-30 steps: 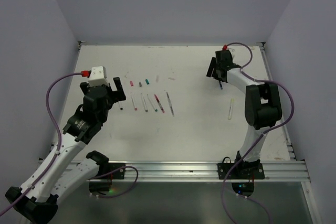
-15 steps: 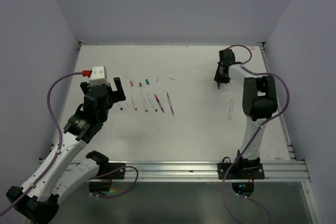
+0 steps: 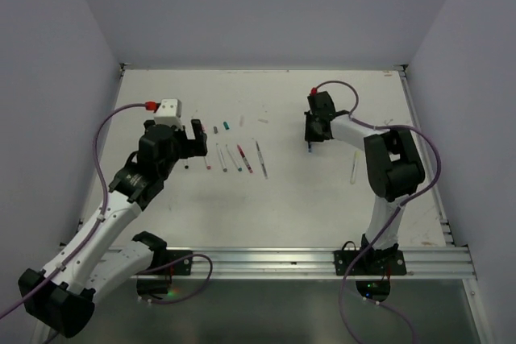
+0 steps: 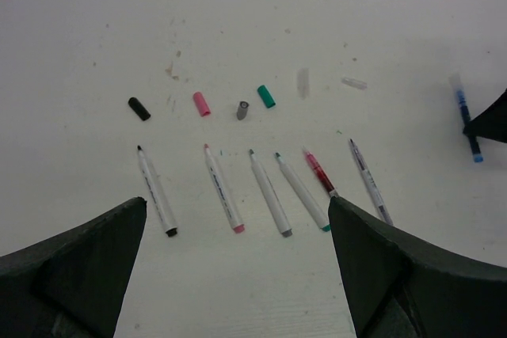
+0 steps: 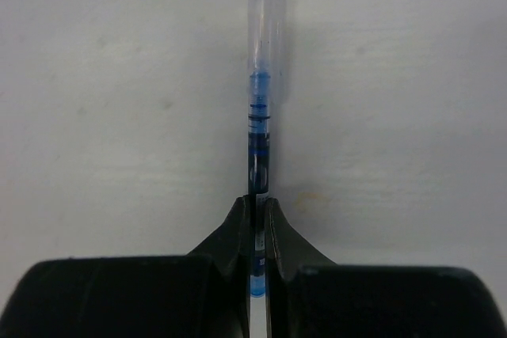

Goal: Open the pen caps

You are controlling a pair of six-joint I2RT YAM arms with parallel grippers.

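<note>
- Six pens [image 4: 270, 194] lie side by side in a row on the white surface [image 4: 95, 29], tips bare and pointing away from the left arm.
- Just beyond the tips there is a line of loose caps: black cap [image 4: 139, 108], pink cap [image 4: 201, 104], grey cap [image 4: 242, 110], green cap [image 4: 266, 96], then two pale caps [image 4: 303, 82]. None touches a pen.
- State of the left jaws: spread wide with nothing between them, hanging over the near side of the row. Their dark fingers [image 4: 71, 275] frame the row in the wrist view.
- State of the right jaws: pinched tight on the near end of the blue pen [image 5: 257, 140], to the right of the row and apart from it. I cannot tell whether the pen touches the surface.
- On the blue pen's far end sits a clear cap [image 5: 267, 29].
- One pale pen [image 3: 355, 167] with a yellowish end lies alone just beside the right arm, well apart from the row. It is too small to tell whether it is capped.
</note>
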